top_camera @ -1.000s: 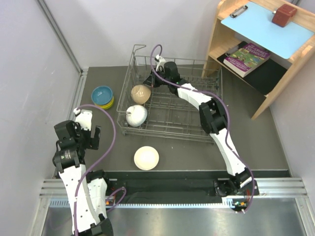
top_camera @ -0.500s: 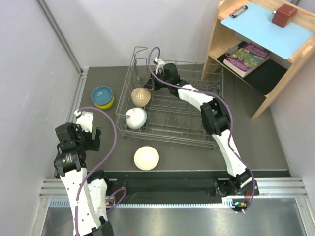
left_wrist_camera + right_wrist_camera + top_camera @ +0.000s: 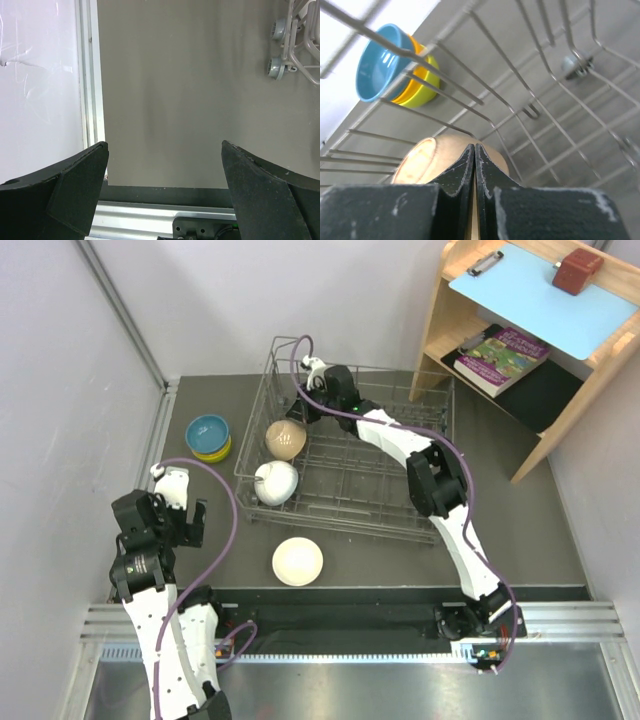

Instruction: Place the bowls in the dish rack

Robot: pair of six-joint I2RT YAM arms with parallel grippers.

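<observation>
The grey wire dish rack (image 3: 400, 502) stands mid-table. A tan bowl (image 3: 285, 436) and a white bowl (image 3: 276, 481) rest on edge in its left part. A pale beige bowl (image 3: 298, 561) lies on the table in front of the rack. A blue bowl (image 3: 207, 430) sits stacked on orange and yellow-green bowls left of the rack, and shows in the right wrist view (image 3: 382, 62). My right gripper (image 3: 306, 410) is shut and empty, just above the tan bowl (image 3: 427, 157), its fingertips (image 3: 474, 150) pressed together. My left gripper (image 3: 186, 516) is open and empty over bare table (image 3: 162, 165).
A wooden shelf unit (image 3: 590, 370) with a book, a clipboard and a red block stands at the back right. A metal rail (image 3: 90, 75) runs along the left wall. The rack's wheels (image 3: 276, 65) show at the upper right of the left wrist view.
My right gripper has barely moved. The rack has shifted slightly. My left arm has hardly moved.
</observation>
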